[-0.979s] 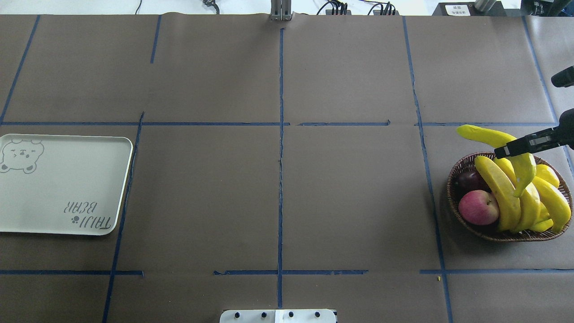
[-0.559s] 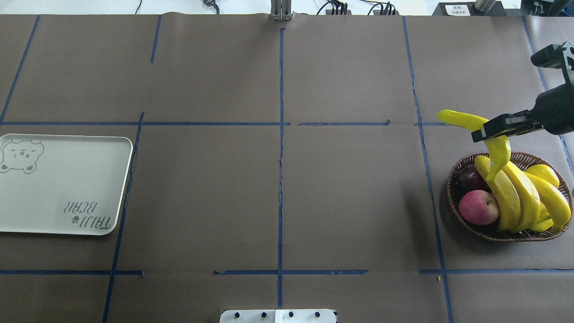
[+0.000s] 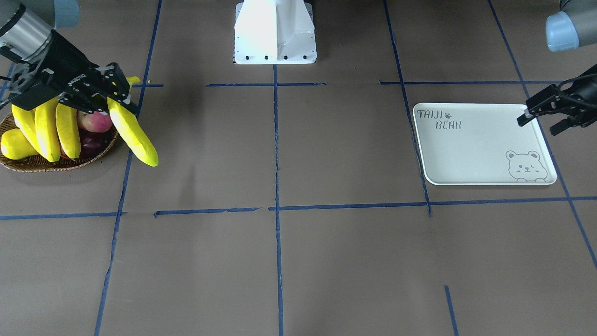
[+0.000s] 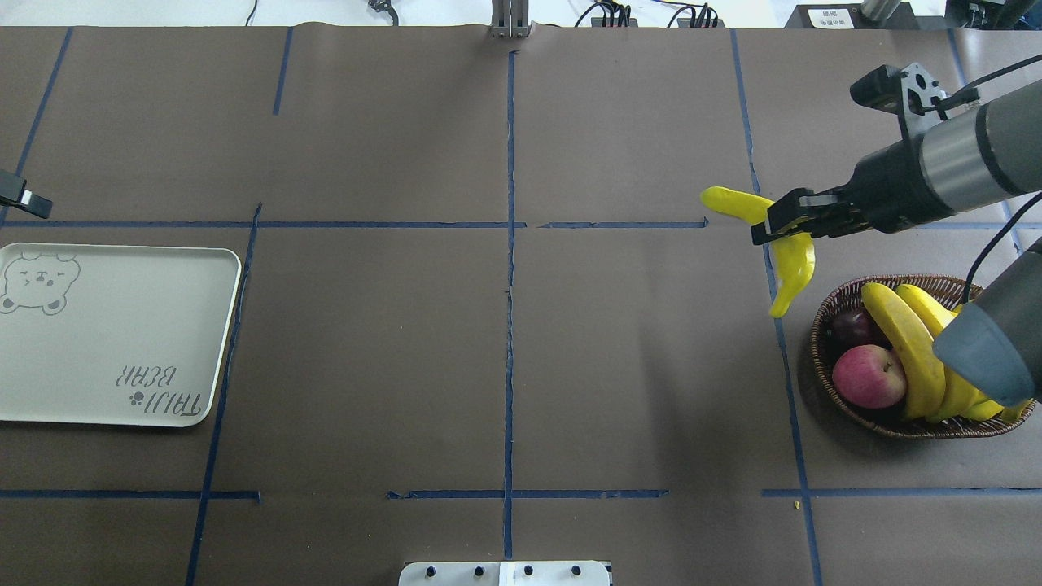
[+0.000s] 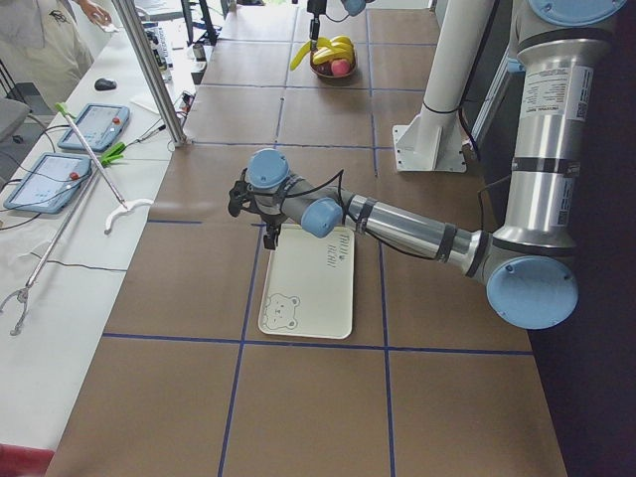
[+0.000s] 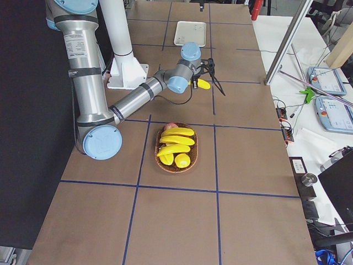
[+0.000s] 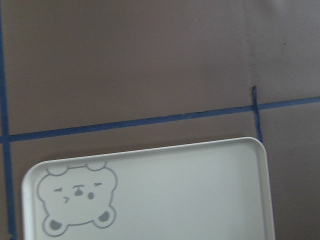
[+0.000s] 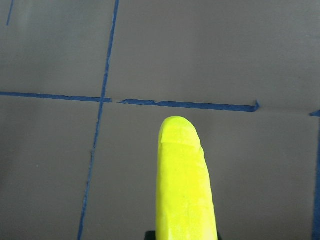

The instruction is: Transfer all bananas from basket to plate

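Moved leftward, clear of basket [image 4: 824, 382], since earlier frame: right gripper [image 4: 780, 228], pinching banana [image 4: 796, 264] mid-air. Three other bananas [image 4: 908, 350] lie in basket. Left gripper [image 3: 542, 120] spread at plate [image 4: 122, 342] edge. Step: carrying first banana. Next: long traverse or hand-over.

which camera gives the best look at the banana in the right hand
Overhead exterior: the banana shows nearly whole, held by the right hand. Front-facing hides its upper part behind the hand; the right wrist view shows only one end; both side views show it tiny.
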